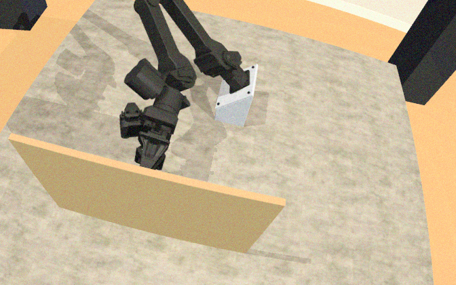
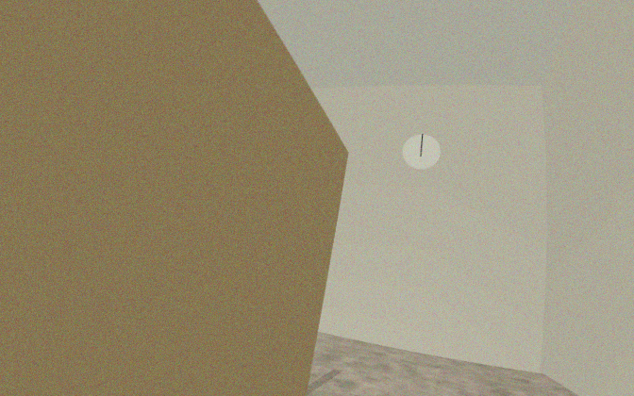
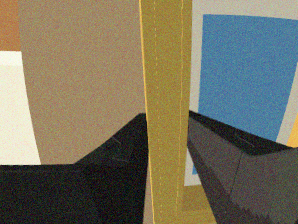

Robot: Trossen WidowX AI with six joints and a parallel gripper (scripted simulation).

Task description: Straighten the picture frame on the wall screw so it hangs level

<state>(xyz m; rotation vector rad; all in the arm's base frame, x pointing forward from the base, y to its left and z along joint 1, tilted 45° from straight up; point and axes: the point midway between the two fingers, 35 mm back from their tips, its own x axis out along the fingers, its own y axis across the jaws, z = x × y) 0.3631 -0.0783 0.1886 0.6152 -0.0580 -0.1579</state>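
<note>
The picture frame's golden bar [image 3: 169,55] runs nearly upright between my fingers in the wrist view. Its grey-white border and blue picture [image 3: 245,70] show to the right. My gripper [image 3: 164,119] [image 1: 150,164] is shut on this bar, with one finger on each side; in the top view its tips are hidden behind the top edge of the wall board. The wall board [image 1: 153,207] [image 2: 141,212] shows its back in the top and exterior views and hides the frame there. The screw and the notched strip are hidden. Whether the frame hangs level cannot be told.
The arm reaches over from its pale mounting block [image 1: 234,110] behind the board. A dark post [image 1: 427,54] stands at the upper right of the top view, and another dark block [image 1: 20,13] is at the upper left. A round clock-like disc [image 2: 421,162] is on the far wall.
</note>
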